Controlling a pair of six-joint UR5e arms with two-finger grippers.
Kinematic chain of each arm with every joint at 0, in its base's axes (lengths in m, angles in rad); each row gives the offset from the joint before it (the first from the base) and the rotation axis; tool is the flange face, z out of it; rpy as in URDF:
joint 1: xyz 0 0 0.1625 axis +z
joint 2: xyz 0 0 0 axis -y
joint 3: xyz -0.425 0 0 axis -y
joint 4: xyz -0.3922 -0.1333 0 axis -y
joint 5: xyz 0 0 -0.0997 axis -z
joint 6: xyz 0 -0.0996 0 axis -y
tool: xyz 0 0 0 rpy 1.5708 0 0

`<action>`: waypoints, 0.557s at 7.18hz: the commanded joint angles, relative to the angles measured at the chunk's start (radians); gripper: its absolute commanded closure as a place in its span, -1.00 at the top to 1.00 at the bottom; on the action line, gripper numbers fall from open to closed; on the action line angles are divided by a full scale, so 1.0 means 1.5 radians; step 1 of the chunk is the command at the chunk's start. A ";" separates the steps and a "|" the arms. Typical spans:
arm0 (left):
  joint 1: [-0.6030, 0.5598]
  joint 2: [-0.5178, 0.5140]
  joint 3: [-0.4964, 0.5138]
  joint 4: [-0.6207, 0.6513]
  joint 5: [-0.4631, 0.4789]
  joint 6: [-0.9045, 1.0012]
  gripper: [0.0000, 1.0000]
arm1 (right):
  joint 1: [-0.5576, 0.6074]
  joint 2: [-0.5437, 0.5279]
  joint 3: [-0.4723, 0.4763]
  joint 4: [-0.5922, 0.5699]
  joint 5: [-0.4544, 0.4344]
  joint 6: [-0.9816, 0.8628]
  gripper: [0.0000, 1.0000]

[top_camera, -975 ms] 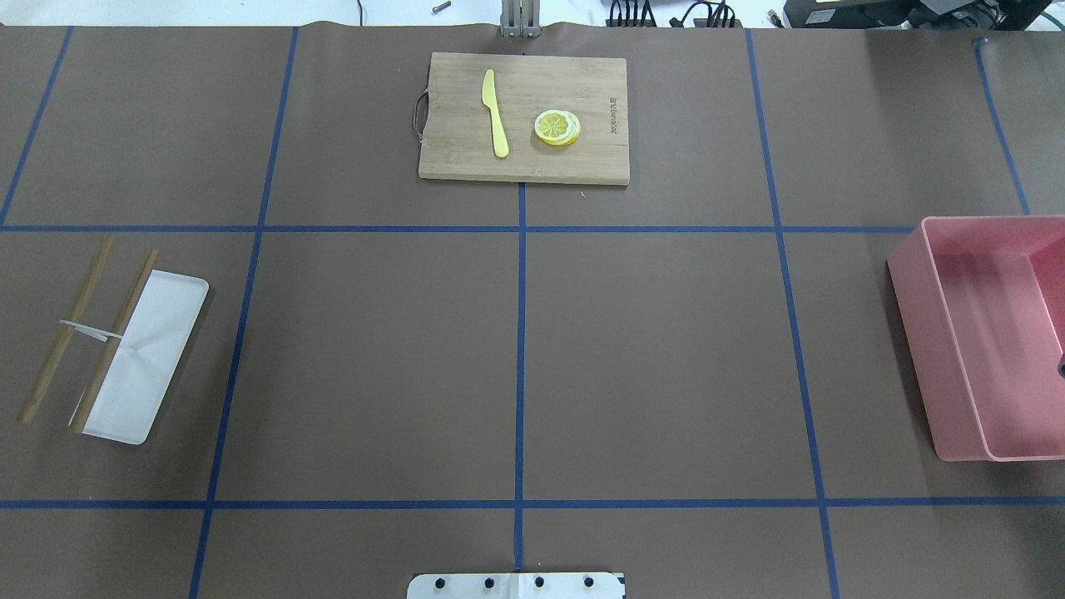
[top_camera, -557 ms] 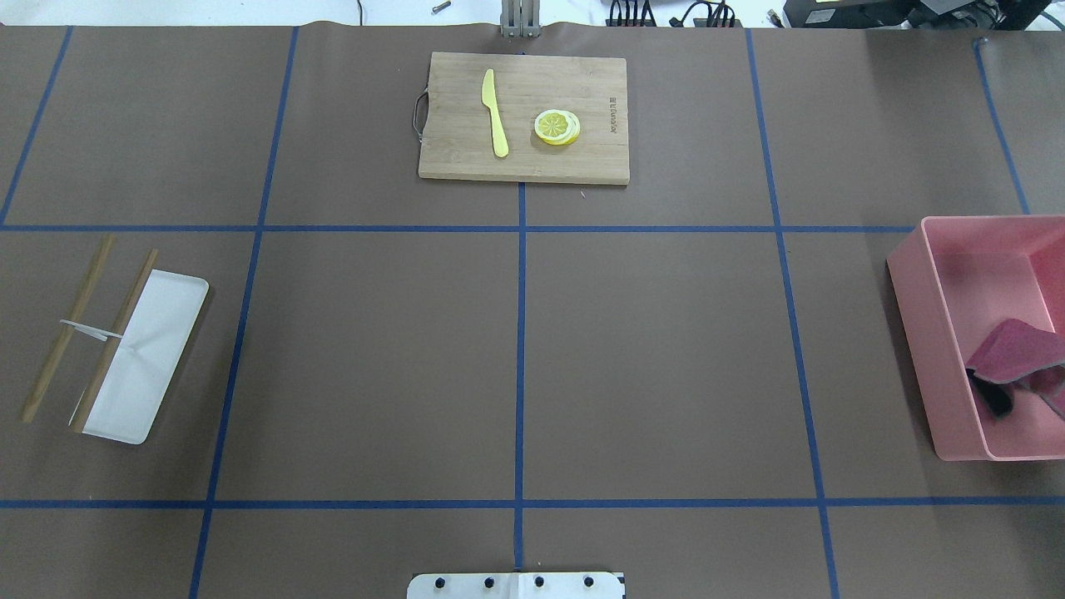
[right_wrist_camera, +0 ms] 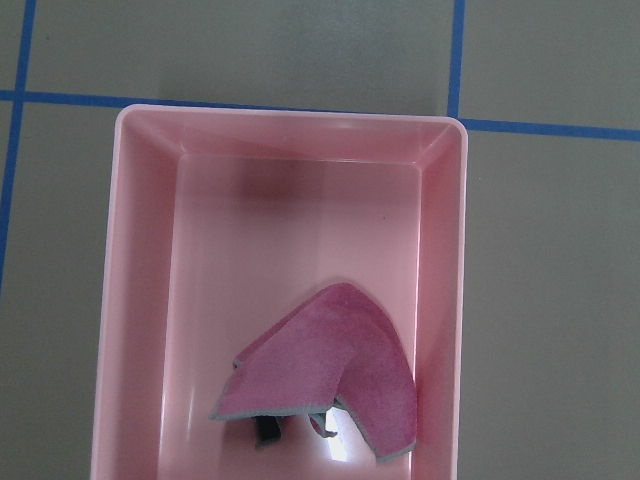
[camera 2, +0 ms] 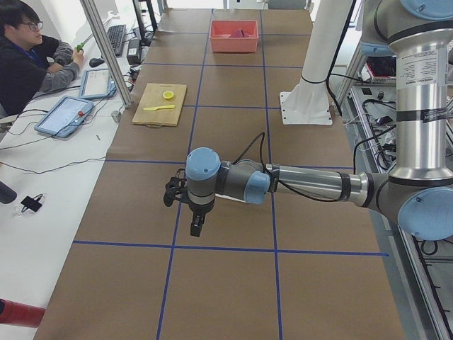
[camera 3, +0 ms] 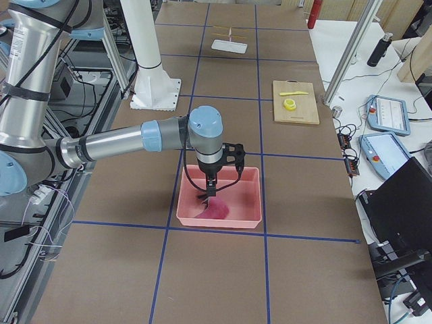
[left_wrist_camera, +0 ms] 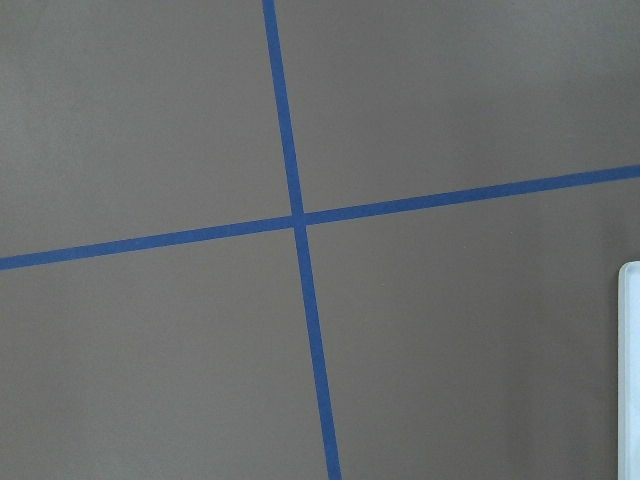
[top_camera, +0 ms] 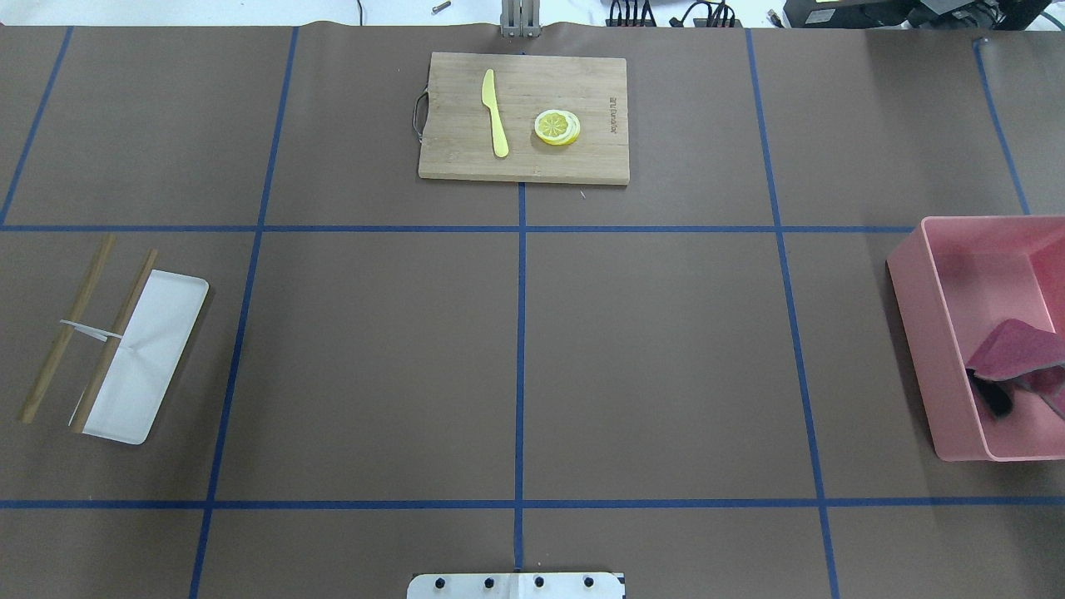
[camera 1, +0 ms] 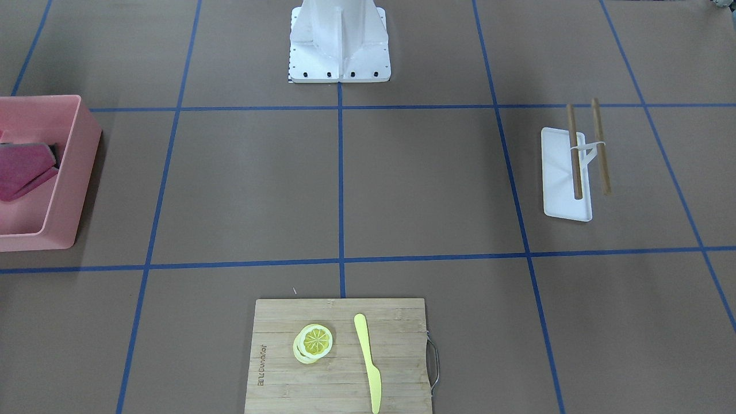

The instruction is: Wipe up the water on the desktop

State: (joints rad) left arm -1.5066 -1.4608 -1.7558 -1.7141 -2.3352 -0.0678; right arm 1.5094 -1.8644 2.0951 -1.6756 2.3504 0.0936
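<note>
Desktop (top_camera: 657, 358): a flat, matte brown surface that fills the overhead view, crossed by blue tape lines (top_camera: 520, 333) forming large rectangles. Its long axis runs from the robot's left end to its right end, and both side views look along it. The robot base (camera 1: 339, 46) is bolted at the middle of the near edge. White benches with tablets and cables run along the far edge, where an operator (camera 2: 28, 57) sits.

Containers:
- Pink bin (top_camera: 915, 333), at the right end. It holds a crumpled magenta cloth (top_camera: 1019, 349), which lies toward the near, outer corner of the bin.
- White tray (top_camera: 158, 349), at the left end, set at a slant. Of two banded sticks (top_camera: 65, 333), one lies on the tray and the other on the desktop beside it.
- Board (top_camera: 466, 158), at the middle of the far edge. It carries a yellow knife (top_camera: 495, 112) and lemon slices (top_camera: 557, 127), which lie apart.

Grippers:
- Right gripper (camera 3: 210, 194) points down into the bin, directly over the cloth. Its fingers do not pinch the cloth.
- Left gripper (camera 2: 196, 228) hangs above a tape crossing near the left end, just beside the tray. Its finger state cannot be determined.
</note>
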 commanded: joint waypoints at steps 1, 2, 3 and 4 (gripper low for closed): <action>-0.001 0.000 0.023 -0.004 -0.005 0.002 0.96 | 0.000 -0.004 -0.017 -0.001 -0.013 0.004 1.00; 0.000 0.000 0.028 0.001 -0.002 -0.001 0.96 | 0.001 -0.006 -0.024 0.000 -0.014 0.001 1.00; 0.000 0.000 0.031 0.004 -0.004 -0.002 0.96 | 0.003 -0.007 -0.018 0.000 -0.012 -0.001 1.00; -0.001 0.000 0.029 0.020 -0.004 -0.003 0.96 | 0.006 -0.011 -0.023 -0.004 -0.017 -0.002 1.00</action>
State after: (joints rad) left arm -1.5069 -1.4604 -1.7126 -1.7033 -2.3400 -0.0700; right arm 1.5140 -1.8752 2.0649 -1.6766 2.3302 0.0930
